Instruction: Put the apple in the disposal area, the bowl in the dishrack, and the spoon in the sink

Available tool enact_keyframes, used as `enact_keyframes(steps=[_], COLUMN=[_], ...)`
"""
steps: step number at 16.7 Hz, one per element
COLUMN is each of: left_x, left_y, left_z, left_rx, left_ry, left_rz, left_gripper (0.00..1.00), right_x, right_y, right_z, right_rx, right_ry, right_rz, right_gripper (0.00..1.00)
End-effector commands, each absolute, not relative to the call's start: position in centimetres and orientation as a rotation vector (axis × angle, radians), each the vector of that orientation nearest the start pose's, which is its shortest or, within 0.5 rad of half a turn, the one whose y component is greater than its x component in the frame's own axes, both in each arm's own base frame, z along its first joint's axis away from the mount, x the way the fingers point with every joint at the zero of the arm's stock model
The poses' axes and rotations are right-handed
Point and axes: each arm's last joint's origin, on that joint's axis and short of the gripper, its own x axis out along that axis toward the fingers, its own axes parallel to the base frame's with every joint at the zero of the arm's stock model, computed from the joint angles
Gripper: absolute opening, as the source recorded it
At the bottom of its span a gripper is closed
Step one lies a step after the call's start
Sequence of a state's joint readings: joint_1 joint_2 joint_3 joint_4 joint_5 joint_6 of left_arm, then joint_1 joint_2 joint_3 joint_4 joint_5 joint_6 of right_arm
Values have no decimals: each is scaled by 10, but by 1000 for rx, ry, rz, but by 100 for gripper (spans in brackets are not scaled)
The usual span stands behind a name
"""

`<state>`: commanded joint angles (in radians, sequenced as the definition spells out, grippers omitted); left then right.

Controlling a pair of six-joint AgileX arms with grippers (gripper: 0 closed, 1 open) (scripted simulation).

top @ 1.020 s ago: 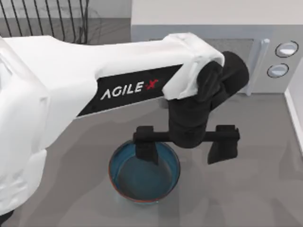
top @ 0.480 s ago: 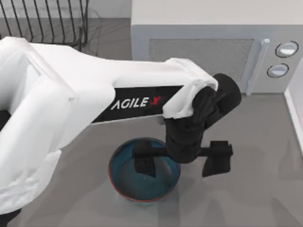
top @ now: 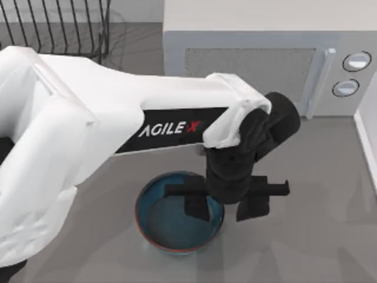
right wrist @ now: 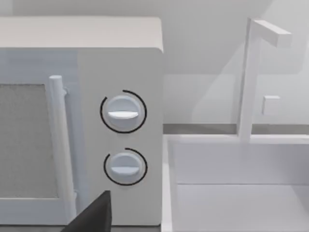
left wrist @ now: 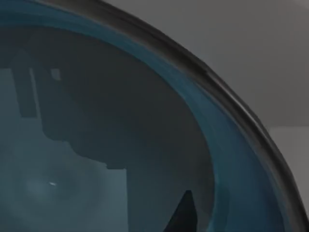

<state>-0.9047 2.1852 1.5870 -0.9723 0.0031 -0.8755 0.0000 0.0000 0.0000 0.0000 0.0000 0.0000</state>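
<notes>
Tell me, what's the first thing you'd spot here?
The big white left arm sweeping across the table, its black gripper straddling the right rim of a blue bowl, one jaw inside and one outside. Behind stands a white microwave, and a black wire dishrack sits at the far left corner.

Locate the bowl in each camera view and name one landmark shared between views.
Top view: the bowl sits low and centre, under the left pincer.
Left wrist view: its teal inside and dark rim are seen close up.
Right wrist view: not in it.
Shared landmark: the microwave's two dials, in the top and right wrist views.
</notes>
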Motion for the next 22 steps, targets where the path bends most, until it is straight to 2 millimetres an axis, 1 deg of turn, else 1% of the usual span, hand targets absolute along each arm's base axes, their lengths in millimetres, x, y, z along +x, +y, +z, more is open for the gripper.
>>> enact_keyframes(steps=[4,5,14,15,17,22], left_x=[259,259,259,260,262,260], left_y=[-323,-323,-323,-324,-327,-325], left_z=[128,128,130,134,151,212], left_rx=[15,15,14,13,9,22], left_ry=[1571,1571,1569,1567,1563,1577], left_rz=[-16,-16,-18,-18,-20,-8], left_gripper=[2,0,0,0,0,0], right_x=[106,106,106,106,106,106], right_y=[-1,-1,-1,-1,-1,-1], right_z=[160,160,160,160,160,160], right_rx=[0,0,0,0,0,0], right_ry=[0,0,0,0,0,0], right_rz=[0,0,0,0,0,0], right_gripper=[100,100,100,100,100,100])
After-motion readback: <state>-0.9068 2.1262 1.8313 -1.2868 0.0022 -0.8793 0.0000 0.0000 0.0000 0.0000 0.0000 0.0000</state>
